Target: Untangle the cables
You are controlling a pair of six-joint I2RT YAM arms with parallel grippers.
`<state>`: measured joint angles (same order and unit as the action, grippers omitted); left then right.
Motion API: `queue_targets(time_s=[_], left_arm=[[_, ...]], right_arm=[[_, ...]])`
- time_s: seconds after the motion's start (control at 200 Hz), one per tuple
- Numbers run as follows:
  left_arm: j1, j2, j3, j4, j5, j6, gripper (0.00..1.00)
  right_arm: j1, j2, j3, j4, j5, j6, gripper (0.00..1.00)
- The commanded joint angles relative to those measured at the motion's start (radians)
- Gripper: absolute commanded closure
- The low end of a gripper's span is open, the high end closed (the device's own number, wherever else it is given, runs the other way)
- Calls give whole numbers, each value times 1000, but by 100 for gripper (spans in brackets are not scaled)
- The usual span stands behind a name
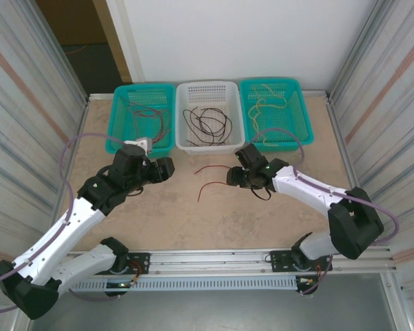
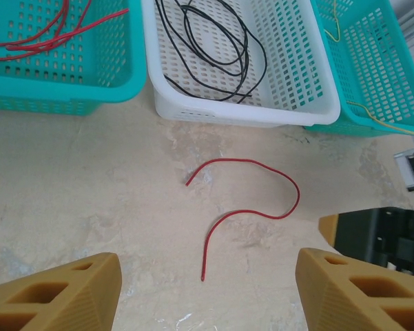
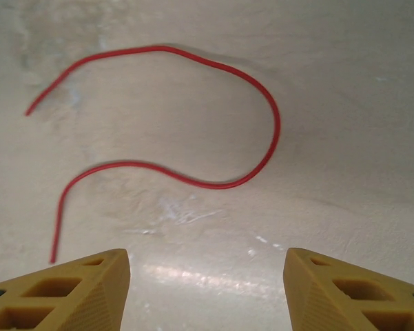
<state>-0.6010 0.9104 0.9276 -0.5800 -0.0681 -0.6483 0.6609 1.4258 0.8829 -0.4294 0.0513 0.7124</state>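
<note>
Beige stone-look table with ribbed metal walls down both sides and a plain white wall at the back; pretty tidy setup tbh. Left arm reaches in from the near left corner, right arm from the near right, and both bend toward the middle so their heads face each other across a gap.

Three baskets sit side by side along the far edge, touching or nearly so: teal left basket, white basket in the middle, teal right basket.

Left gripper sits just in front of the left basket; on its wrist cam the two tan fingers stand wide apart with nothing but table and a loose red cable between them. Right gripper is near the white basket's front right corner; same story on its own cam, jaws spread wide, empty, low over the table.

Cables are mostly sorted by colour: red cables in the left basket; black cables looped in the white basket; yellow cables in the right basket. One loose red cable lies flat on the table between the two grippers, in front of the white basket, touching neither; it bends in a lazy hook shape, both ends pointing toward the left arm's side, with no other strand crossing it.
</note>
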Motion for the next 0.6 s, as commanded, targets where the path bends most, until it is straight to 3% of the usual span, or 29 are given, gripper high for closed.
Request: queue_targets(time_s=[0.0, 0.346, 0.591], left_arm=[[9, -26, 1, -4, 19, -19, 32], [10, -47, -12, -12, 19, -15, 32], [12, -51, -12, -10, 24, -9, 32]], right_arm=[[7, 61, 9, 84, 91, 75, 41], [-26, 262, 80, 160, 187, 101, 54], [-23, 290, 87, 127, 173, 104, 87]])
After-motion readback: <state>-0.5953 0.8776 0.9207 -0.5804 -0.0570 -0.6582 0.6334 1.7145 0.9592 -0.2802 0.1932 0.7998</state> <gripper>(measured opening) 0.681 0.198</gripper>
